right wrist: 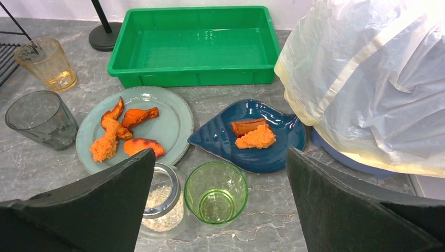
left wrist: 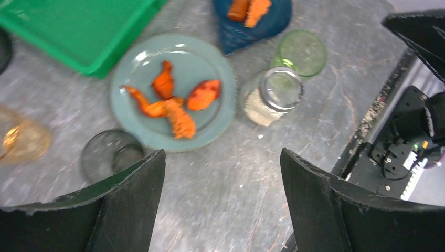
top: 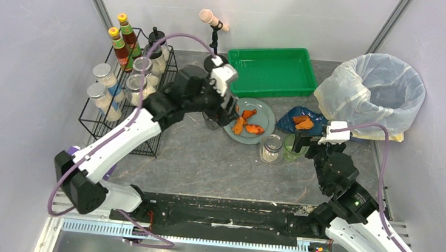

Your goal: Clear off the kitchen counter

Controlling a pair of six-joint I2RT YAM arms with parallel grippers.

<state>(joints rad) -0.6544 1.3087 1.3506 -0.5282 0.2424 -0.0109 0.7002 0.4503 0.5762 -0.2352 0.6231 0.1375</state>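
On the kitchen counter [top: 205, 161] stand a grey-green plate [top: 265, 114] of orange food pieces, a blue plate [right wrist: 220, 139] with two pieces, a green glass [right wrist: 216, 192] and an oat jar [right wrist: 161, 202]. A grey glass [right wrist: 39, 118] and an amber glass [right wrist: 50, 63] stand left of the plate. My left gripper [left wrist: 221, 152] hovers open above the counter at the round plate's [left wrist: 199, 63] left edge, empty. My right gripper [right wrist: 220, 151] is open and empty too, with the green glass just below its fingers. From above, the left gripper [top: 231, 105] overlaps the plate and the right gripper [top: 303, 140] sits by the green glass [top: 291, 149].
An empty green tray [top: 271, 72] lies at the back. A bin lined with a white bag [top: 376, 90] stands at the right. A black wire rack [top: 123, 93] with sauce bottles and jars fills the left. A small stand [top: 214, 37] rises left of the tray.
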